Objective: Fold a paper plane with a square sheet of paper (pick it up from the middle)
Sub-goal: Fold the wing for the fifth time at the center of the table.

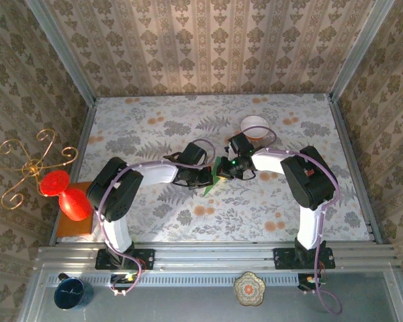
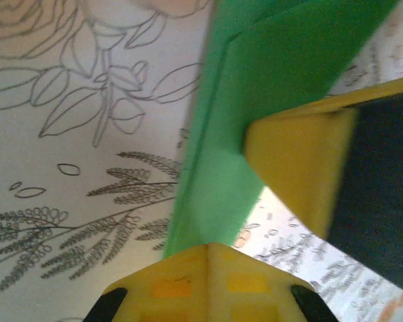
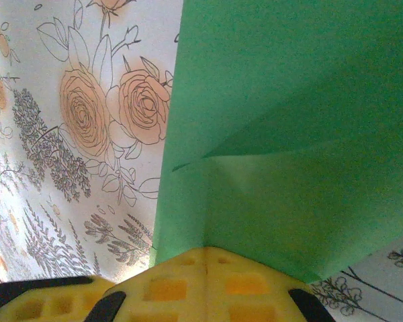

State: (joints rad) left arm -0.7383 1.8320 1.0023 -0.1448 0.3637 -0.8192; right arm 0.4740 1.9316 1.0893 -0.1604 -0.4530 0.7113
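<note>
Yellow pads (image 2: pixel 168 288) of the left gripper (image 2: pixel 208 258) sit closest in its wrist view. They are pressed together with no gap and pinch the lower end of the green paper (image 2: pixel 215 174). From those jaws the paper runs toward 1 o'clock as a narrow folded band with at least two layers showing. At its 3 o'clock side another yellow pad (image 2: pixel 292 168), judged to belong to the other arm, touches it.

Seen from above, the paper is held at the middle of the flowered table (image 1: pixel 154 127), its long axis going roughly from 7 to 1 o'clock. The left gripper is at its 9 o'clock side and the right gripper (image 1: pixel 235 169) at its 3 o'clock side, so neither arm is nearer. The right jaws are likewise closed tight on the paper, which spreads from them toward 12 and 2 o'clock with a slanting crease across it.

Any coming fold likely turns on that shared span between the two grips. No brand, label or writing can be read on the paper or pads. A white bowl (image 1: pixel 254 127) stands at 1 o'clock of the paper, apart from it.
</note>
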